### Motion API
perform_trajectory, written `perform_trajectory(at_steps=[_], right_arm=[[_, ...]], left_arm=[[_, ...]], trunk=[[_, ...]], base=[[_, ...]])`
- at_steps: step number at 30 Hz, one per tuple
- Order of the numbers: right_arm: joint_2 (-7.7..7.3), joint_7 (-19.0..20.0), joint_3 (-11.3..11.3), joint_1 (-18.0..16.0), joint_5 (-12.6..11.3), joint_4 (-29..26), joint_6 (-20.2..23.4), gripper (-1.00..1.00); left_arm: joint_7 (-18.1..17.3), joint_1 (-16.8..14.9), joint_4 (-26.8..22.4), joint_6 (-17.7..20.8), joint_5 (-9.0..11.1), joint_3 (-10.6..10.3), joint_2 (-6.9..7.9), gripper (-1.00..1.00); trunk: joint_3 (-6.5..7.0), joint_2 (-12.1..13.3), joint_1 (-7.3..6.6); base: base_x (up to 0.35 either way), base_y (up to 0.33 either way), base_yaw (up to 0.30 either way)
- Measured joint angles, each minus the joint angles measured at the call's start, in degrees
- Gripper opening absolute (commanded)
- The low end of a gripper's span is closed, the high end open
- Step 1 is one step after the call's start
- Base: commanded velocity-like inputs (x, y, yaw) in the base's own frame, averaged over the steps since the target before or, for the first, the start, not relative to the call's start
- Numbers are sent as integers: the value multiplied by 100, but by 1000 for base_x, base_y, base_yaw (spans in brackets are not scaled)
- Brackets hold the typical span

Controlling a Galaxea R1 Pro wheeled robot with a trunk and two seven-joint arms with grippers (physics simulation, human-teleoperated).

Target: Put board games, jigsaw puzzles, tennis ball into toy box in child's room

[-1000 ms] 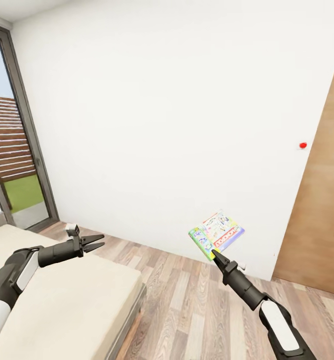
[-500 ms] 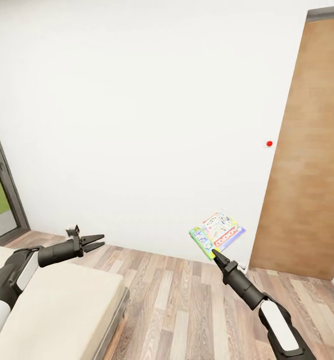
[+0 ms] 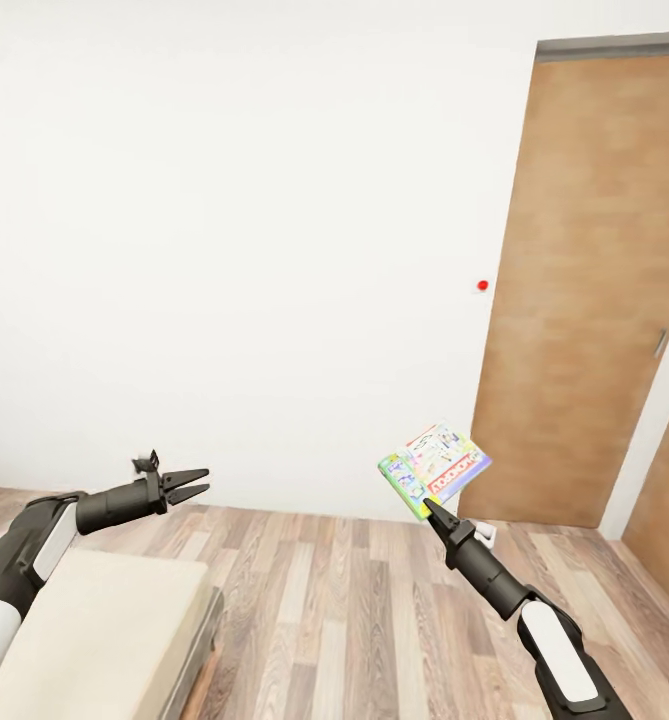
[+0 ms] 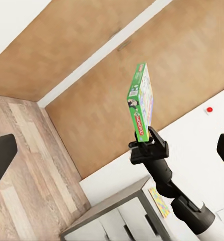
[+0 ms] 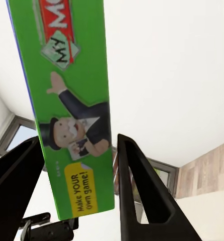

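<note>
A plain matt white wall takes up most of the head view; beside it on the right stands a tall flat door of warm brown wood grain, with a small round red button on the wall just by its frame; below runs a floor of grey-brown wood planks; at the lower left lies the corner of the low bed with a smooth beige mattress and grey frame. The right gripper, a slim black pincer on a black-and-white arm, is clamped on the lower edge of the flat rectangular green-edged board game with a white, colourful printed cover, holding it up in the air, tilted, in front of the wall; in the right wrist view its glossy green side sits between the two dark tapered fingers. The left gripper, black and pointed, hangs over the bed's edge with its fingers slightly parted and nothing between them.
</note>
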Motion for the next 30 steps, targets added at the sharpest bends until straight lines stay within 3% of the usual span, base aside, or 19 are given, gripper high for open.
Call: perform_trajectory(at_steps=[30], right_arm=[[0, -5, 1, 0, -1, 15, 0, -100]], left_arm=[[0, 0, 0, 0, 0, -1, 0, 100]], trunk=[[0, 0, 1]], base=[[-70, 0, -281]])
